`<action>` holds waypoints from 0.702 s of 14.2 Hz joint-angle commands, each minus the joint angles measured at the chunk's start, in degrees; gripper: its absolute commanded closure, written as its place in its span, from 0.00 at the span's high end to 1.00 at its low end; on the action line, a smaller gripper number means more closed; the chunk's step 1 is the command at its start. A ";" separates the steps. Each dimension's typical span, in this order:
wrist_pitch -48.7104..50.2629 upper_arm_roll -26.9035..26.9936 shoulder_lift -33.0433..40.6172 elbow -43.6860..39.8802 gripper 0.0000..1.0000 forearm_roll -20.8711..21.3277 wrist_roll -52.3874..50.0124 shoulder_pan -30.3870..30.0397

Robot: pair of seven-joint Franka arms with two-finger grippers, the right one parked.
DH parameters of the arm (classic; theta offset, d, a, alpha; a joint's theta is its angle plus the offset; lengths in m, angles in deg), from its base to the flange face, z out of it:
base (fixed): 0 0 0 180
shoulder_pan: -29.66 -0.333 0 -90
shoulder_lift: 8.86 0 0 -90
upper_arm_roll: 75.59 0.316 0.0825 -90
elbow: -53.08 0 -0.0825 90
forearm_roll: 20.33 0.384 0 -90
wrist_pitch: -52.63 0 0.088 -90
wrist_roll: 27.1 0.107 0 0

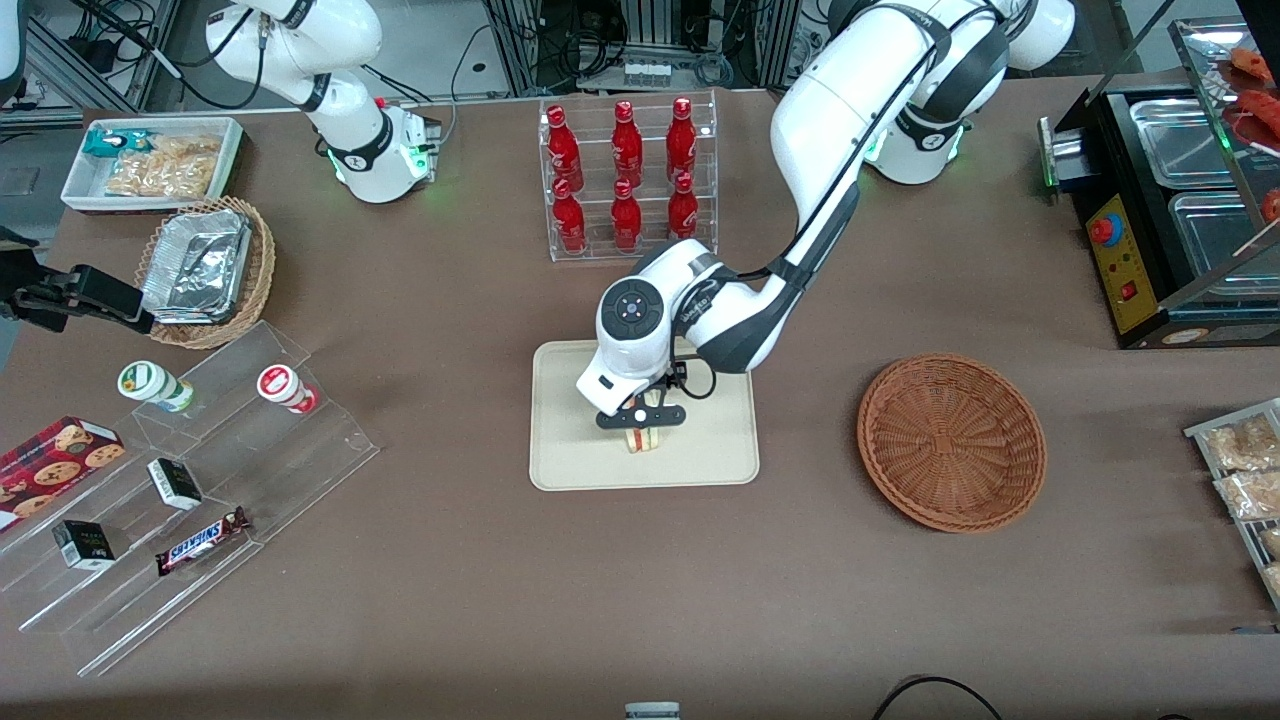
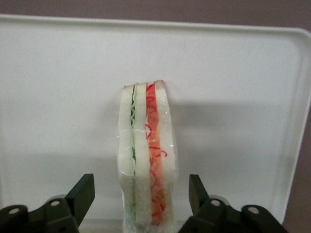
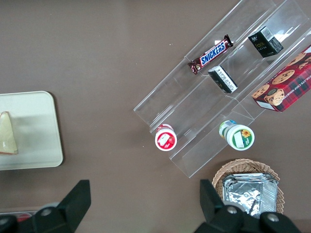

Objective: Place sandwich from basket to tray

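The sandwich (image 1: 641, 439), a pale bread wedge with red and green filling, stands on edge on the cream tray (image 1: 570, 460). It also shows in the left wrist view (image 2: 147, 160) and the right wrist view (image 3: 8, 133). My left gripper (image 1: 641, 416) sits right above it, over the tray (image 2: 58, 97). Its fingers (image 2: 81, 193) stand open, one on each side of the sandwich with a gap to the bread. The reddish-brown wicker basket (image 1: 951, 441) lies empty toward the working arm's end of the table.
A clear rack of red bottles (image 1: 627, 175) stands farther from the front camera than the tray. Toward the parked arm's end are clear stepped shelves with snacks (image 1: 190, 470), a tan basket of foil trays (image 1: 205, 270) and a white snack bin (image 1: 150, 160).
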 commanded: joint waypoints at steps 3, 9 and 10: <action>7.63 0.97 9.49 0.65 1.00 0.87 -0.75 -2.98; 20.01 0.97 24.34 9.00 1.00 0.96 11.36 -15.63; 23.78 1.05 26.19 8.74 1.00 0.95 13.56 -18.26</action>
